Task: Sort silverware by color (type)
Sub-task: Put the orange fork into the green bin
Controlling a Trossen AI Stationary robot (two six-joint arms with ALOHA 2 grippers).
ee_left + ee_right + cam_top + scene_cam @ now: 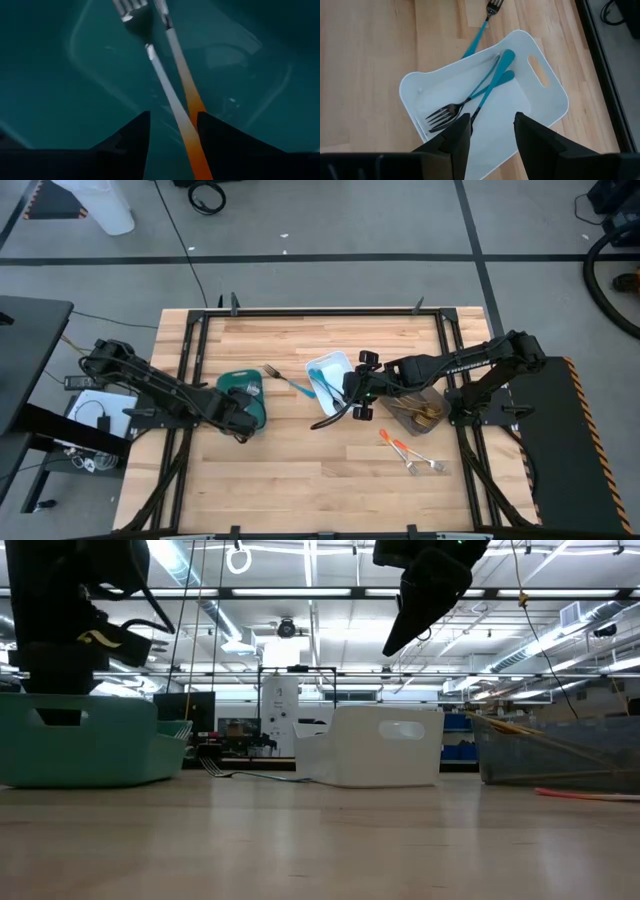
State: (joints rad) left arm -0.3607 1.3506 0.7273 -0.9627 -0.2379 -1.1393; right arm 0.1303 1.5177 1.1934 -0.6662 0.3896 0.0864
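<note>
Reaching into the teal plastic tray at the table's left, the left gripper points down into it with its fingers spread and nothing pinched between them. In the left wrist view two orange-handled pieces lie on the tray floor under the gap, crossed near their steel necks; one shows fork tines, the other's head is cut off by the frame edge.

Right gripper hangs above the white rectangular plastic tray near the table's middle, fingers apart, empty. Inside that tray lie blue-handled pieces: a fork with dark tines toward one corner and at least one more handle crossing it. Whether the second is a fork or a spoon I cannot tell.

Just outside the white tray, on the bare light wooden table, a single blue-handled fork lies between the white and teal trays, apart from both.

Near front right of the table, two orange-handled forks lie side by side on the wood, well apart from the teal tray.

Farther right, partly under the right arm, the grey-brown translucent tray holds several gold-coloured pieces in a loose heap; count not readable.

Low view: teal tray left, white tray centre, grey tray right, only the right gripper raised above rim height.
</note>
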